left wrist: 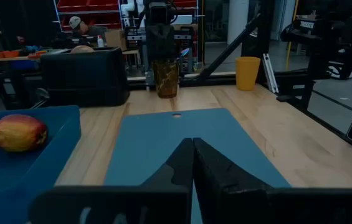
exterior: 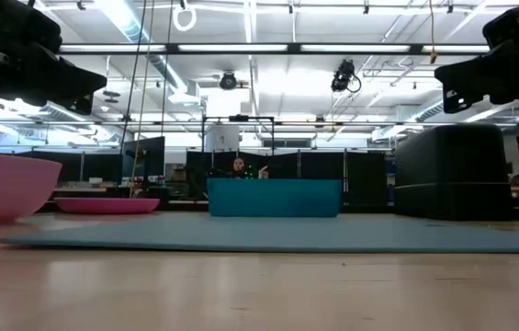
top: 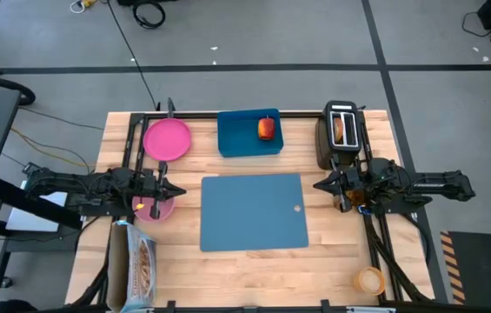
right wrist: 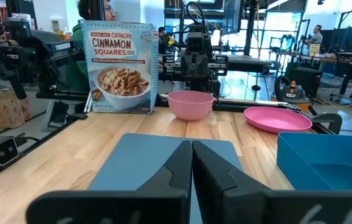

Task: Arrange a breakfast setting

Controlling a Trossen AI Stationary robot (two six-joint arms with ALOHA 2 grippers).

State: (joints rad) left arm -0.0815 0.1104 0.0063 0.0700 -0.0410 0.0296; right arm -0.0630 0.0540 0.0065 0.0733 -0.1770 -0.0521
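Observation:
The slate-blue mat [top: 254, 211] lies flat in the table's middle. The pink plate [top: 168, 139] lies at the far left. The pink bowl [top: 152, 207] stands under my left arm, left of the mat. The red apple [top: 267, 129] lies in the bright blue tray [top: 247, 139]. The toast slice [top: 341, 130] sticks up out of the black toaster [top: 325, 143]. The small orange cup [top: 369, 280] stands at the near right. My left gripper [top: 175, 189] is shut and empty at the mat's left edge. My right gripper [top: 321, 184] is shut and empty at its right edge. The spoon does not plainly show.
A cereal box [top: 139, 265] stands at the near left corner. An amber glass [left wrist: 166, 79] stands under my right arm, beside the mat. Bare wood lies along the near edge between box and cup. A person [right wrist: 98, 9] is beyond the table's left side.

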